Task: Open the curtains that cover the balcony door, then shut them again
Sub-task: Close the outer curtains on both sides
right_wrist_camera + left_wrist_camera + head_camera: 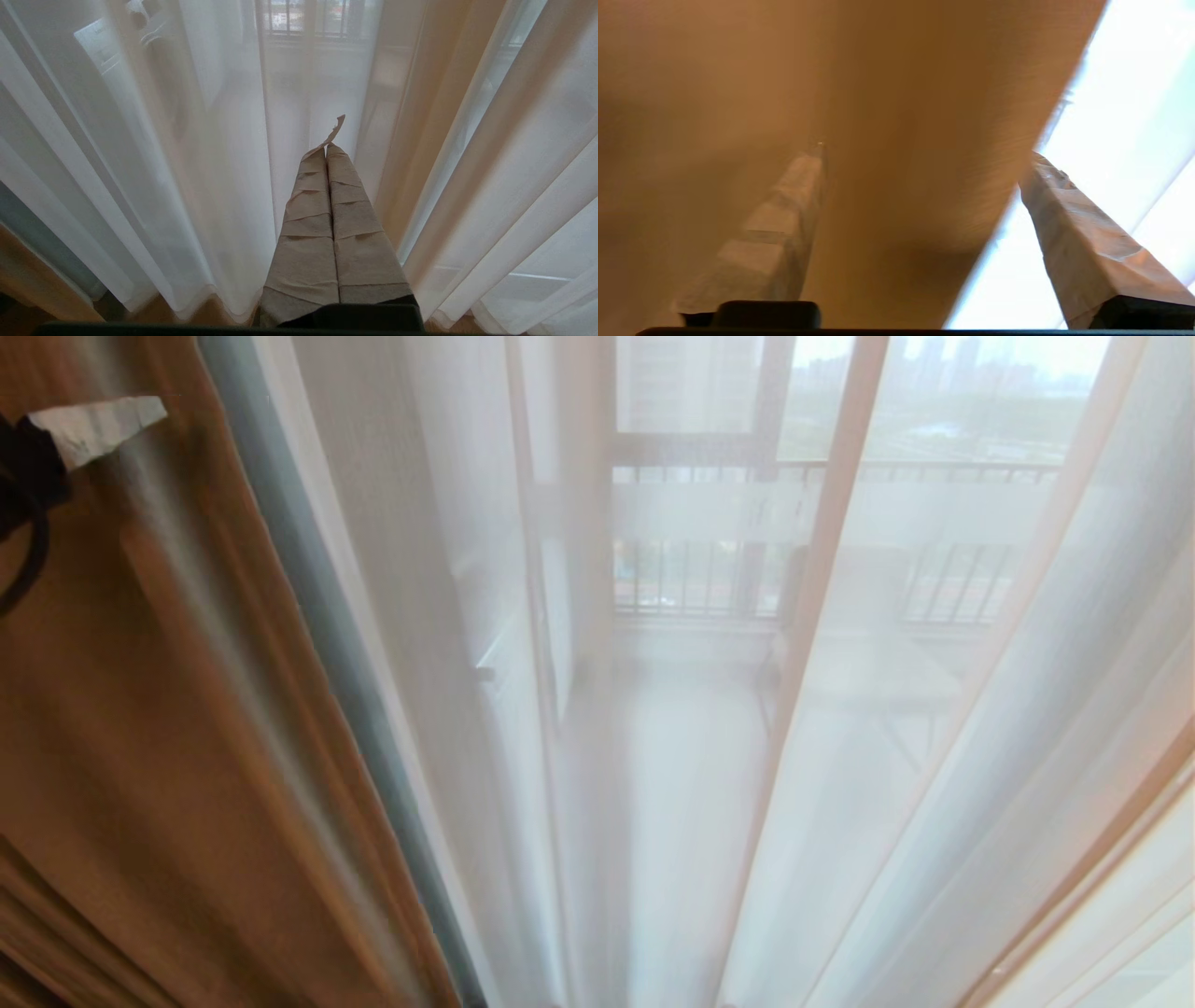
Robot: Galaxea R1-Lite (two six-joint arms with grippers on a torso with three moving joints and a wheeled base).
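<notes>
A: How far along is it, judging by the balcony door [700, 504]?

B: The sheer white curtains [980, 756] hang drawn across the whole balcony door; the railing and the frosted band show only through them. The heavy tan curtain [140, 756] hangs to the left of the balcony door as the head view shows it, its edge falling just beside the glass and not over it.

A: So is the job finished?

B: My judgement is only partial; the sheers cover the door, but the tan panel does not, so either it waits to be pulled across or it was never meant to move. I cannot say which from here.

A: And the pincers?

B: The left pincer [920, 186] stands spread wide, its 2 taped fingers [775, 233] apart, with the tan curtain's edge lying loose between them and nothing clamped; 1 finger sits against the tan cloth, the other on the bright, door side. In the head view only its tip shows at the upper left, well left of the door.

A: The right one?

B: The right pincer [329, 154] is clenched on nothing, fingers pressed together, pointing at the sheers in front of the door; it looks idle.
</notes>
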